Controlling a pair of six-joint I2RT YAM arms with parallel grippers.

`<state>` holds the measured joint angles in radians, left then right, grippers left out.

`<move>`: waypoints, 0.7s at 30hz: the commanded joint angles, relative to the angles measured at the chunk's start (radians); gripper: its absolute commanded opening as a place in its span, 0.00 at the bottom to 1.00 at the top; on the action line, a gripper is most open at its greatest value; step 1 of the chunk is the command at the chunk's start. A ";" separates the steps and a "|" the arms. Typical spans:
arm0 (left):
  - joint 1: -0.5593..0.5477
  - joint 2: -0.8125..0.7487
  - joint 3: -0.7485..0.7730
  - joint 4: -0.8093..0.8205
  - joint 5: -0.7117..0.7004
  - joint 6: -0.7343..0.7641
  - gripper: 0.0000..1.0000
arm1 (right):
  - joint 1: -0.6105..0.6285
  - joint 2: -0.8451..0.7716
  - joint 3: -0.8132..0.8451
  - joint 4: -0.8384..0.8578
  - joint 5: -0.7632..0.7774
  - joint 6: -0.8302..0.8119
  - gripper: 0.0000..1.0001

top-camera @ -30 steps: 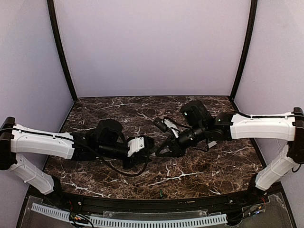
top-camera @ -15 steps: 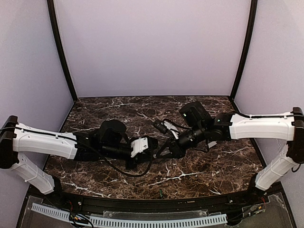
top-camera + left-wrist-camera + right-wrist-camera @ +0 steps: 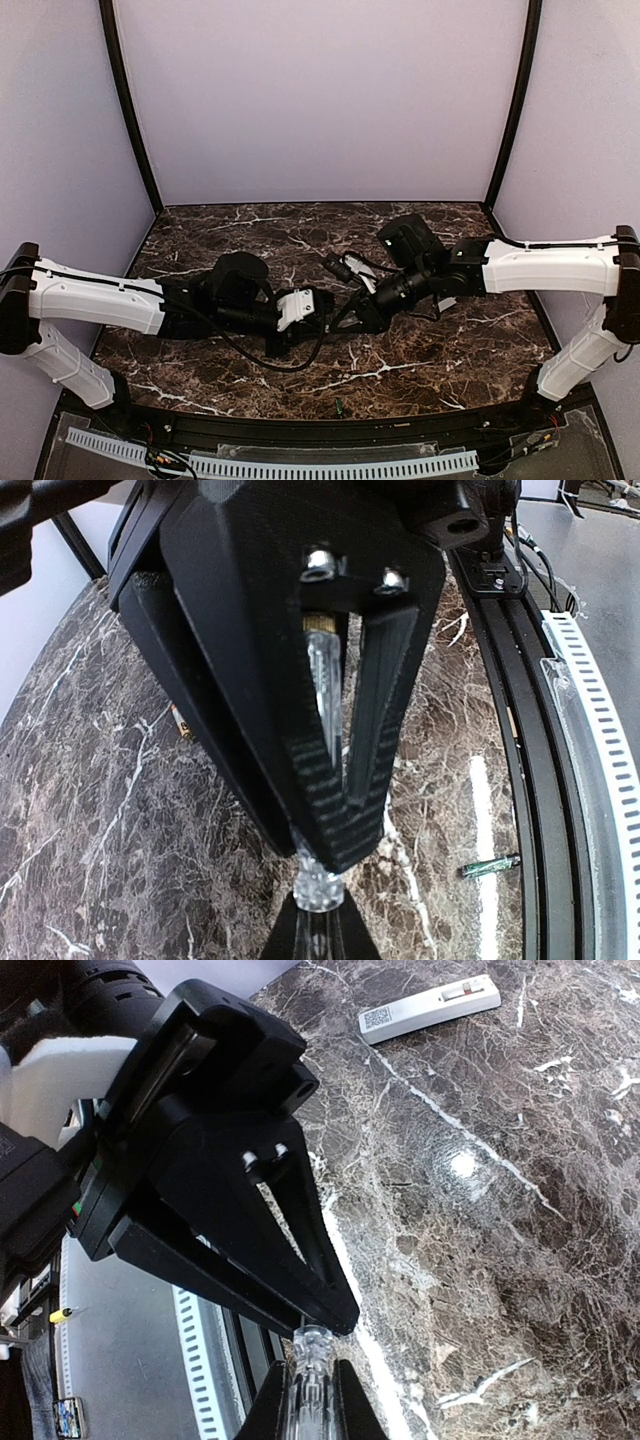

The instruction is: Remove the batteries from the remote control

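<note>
- The slim, white, flat rectangular remote control [image 3: 430,1008] lies flat on the dark brown, white-veined marble table [image 3: 520,1210]. It is well apart from both grippers and neither touches it.
- A dark square patch sits near 1 end of the remote control, with a battery in an open slot toward the other end.
- The right gripper [image 3: 335,850] has its 2 black fingers drawn into a V, clamped on a thin, clear plastic stick-like tool [image 3: 322,695].
- The left gripper [image 3: 333,1318] meets it tip to tip above the table, its fingers pinched on the same tool's ribbed end.
</note>
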<state>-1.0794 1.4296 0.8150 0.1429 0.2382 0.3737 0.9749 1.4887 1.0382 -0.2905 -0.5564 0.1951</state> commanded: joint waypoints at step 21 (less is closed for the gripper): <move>-0.011 -0.128 -0.071 0.003 -0.158 -0.105 0.00 | -0.019 -0.051 0.038 0.054 0.195 0.012 0.86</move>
<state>-1.0843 1.3437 0.7807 0.1440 0.1215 0.3084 0.9688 1.4803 1.0531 -0.2771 -0.3920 0.2066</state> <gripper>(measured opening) 0.085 0.802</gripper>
